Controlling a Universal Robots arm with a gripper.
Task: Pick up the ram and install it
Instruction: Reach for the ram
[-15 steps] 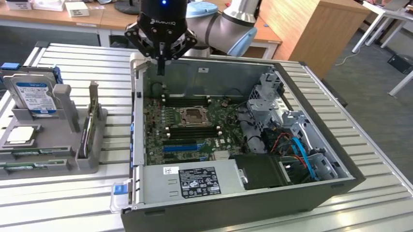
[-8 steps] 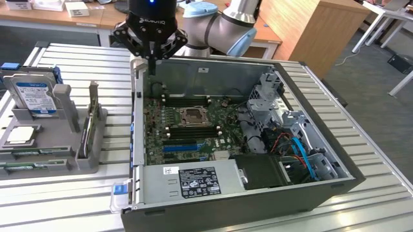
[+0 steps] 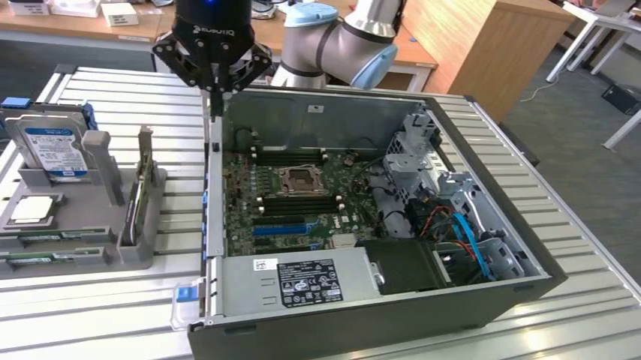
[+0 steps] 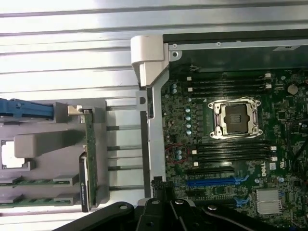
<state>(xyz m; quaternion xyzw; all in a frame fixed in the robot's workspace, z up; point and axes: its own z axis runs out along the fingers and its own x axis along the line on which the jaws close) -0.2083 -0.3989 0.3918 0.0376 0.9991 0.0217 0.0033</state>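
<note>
Two ram sticks (image 3: 52, 256), thin green strips, lie in slots at the front of the grey holder (image 3: 100, 225) on the exterior view's left; the wrist view shows them (image 4: 34, 182) in the same holder. My gripper (image 3: 215, 105) hangs shut and empty over the left wall of the open computer case (image 3: 212, 225), between the holder and the motherboard (image 3: 300, 187). Its dark body and fingertips (image 4: 160, 190) show in the wrist view. Black memory slots (image 4: 231, 151) run on both sides of the CPU socket (image 4: 237, 118).
The holder also carries a hard drive (image 3: 52, 150), a chip (image 3: 35, 208) and an upright green card (image 3: 143, 187). Inside the case are a blue connector slot (image 3: 282, 227), the power supply (image 3: 300, 281), a drive cage (image 3: 421, 161) and cables (image 3: 466, 240). Everything rests on a ribbed metal table (image 3: 581, 247).
</note>
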